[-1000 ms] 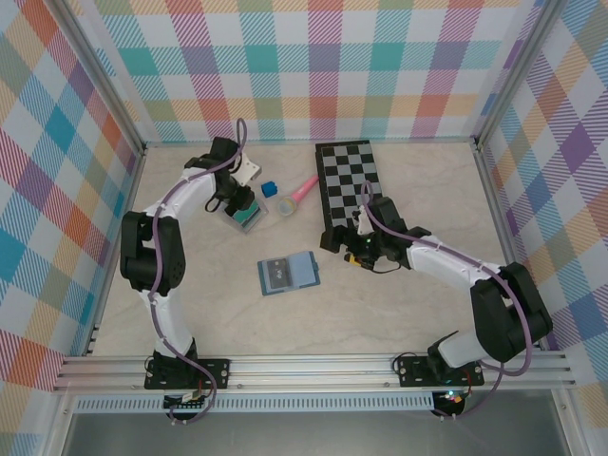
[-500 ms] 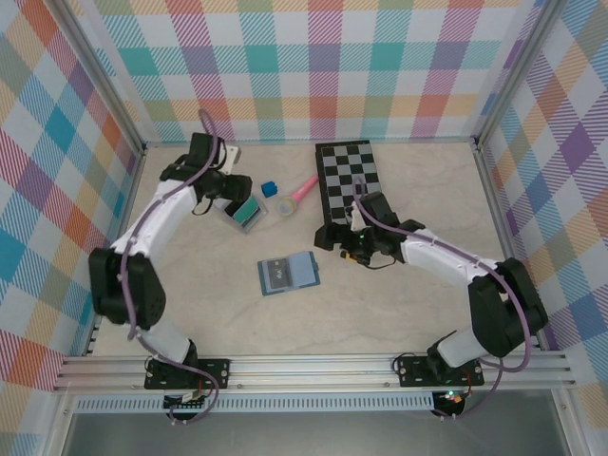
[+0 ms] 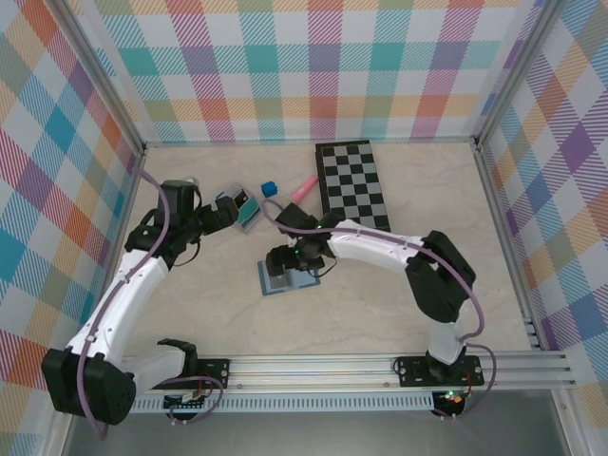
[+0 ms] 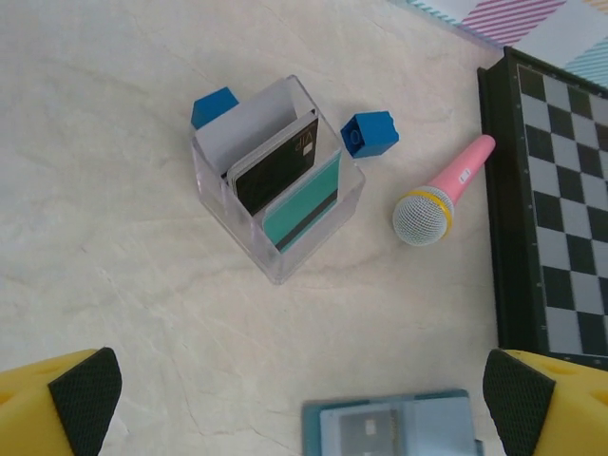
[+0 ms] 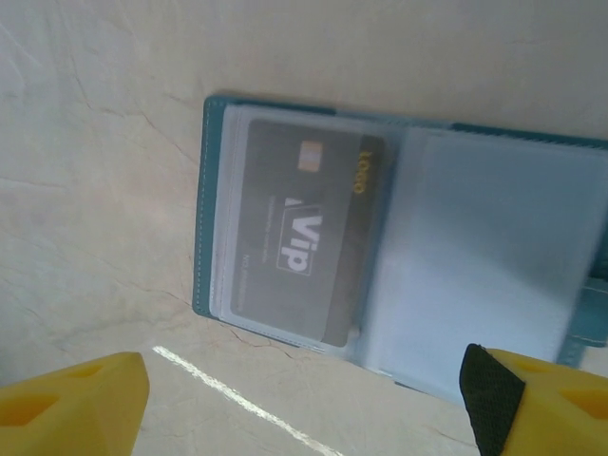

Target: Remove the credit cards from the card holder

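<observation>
Right claw is hovering just over the holder, jaws standing wide apart, gripping nothing. Holder is lying open and flat mid-table, on the near side of the clear box and left of the board. Left claw is also gaping wide and empty, up by the box and looking down on it.

Risks as I'm seeing them:
- VIP card is sitting flat under a clear sleeve. A pinch from above is likely catching sleeve and card together, so the whole holder is coming up with it.
- Nothing is pinning the holder, since the left claw is apart from it. Any sideways drag is probably sliding it across the smooth table.
- Fingertips digging for the card edge are risking a scraped sleeve or a bent card.
- Box is holding a dark card and a teal card on edge. A sloppy drop there is risking tipping it.

Readable: "ViP" in white on the card in the holder, gold "LOGO" along its edge. Print on the box's dark card and on the mic is too small to read.
</observation>
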`<state>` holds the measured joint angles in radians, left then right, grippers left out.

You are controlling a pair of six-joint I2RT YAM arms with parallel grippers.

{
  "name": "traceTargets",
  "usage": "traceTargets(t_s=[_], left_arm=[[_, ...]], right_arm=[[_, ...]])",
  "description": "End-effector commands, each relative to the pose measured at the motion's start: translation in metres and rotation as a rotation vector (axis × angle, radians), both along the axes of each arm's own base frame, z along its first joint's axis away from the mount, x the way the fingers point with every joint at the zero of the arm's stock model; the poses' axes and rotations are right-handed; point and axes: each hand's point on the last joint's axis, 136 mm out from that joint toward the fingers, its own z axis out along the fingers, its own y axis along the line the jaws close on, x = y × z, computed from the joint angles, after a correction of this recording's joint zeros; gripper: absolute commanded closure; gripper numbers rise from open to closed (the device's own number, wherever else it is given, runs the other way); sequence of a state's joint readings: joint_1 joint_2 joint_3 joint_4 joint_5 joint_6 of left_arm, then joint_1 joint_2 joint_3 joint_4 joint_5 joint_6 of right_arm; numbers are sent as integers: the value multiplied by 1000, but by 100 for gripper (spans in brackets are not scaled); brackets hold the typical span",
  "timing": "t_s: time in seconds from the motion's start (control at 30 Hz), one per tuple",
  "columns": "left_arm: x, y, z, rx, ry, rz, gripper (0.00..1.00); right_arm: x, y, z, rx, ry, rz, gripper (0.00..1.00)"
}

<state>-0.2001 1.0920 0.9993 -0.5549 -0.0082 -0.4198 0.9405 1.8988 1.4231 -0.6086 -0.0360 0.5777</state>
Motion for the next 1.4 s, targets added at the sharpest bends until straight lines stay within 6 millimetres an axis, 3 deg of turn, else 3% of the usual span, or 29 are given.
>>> traceTargets(t_s=[0.0, 0.43, 0.57, 0.77, 1.23, 1.37], left_arm=[[-15, -4, -11, -124, 60, 61, 0], [-46, 12, -42, -125, 91, 144, 0], [-54, 16, -69, -142, 135, 199, 0], [-65, 7, -101, -225, 177, 199, 0], [-68, -24, -128, -355, 249, 95, 0], [-66, -36, -130, -405, 272, 55, 14]], right_arm=[[-4, -12, -19, -163, -5, 27, 15], [-1, -8, -40, -324, -21, 52, 21], [0, -6, -45, -324, -19, 45, 22], [0, -6, -51, -331, -9, 36, 21], [1, -18, -70, -349, 29, 7, 25], [0, -22, -76, -338, 55, -6, 27]])
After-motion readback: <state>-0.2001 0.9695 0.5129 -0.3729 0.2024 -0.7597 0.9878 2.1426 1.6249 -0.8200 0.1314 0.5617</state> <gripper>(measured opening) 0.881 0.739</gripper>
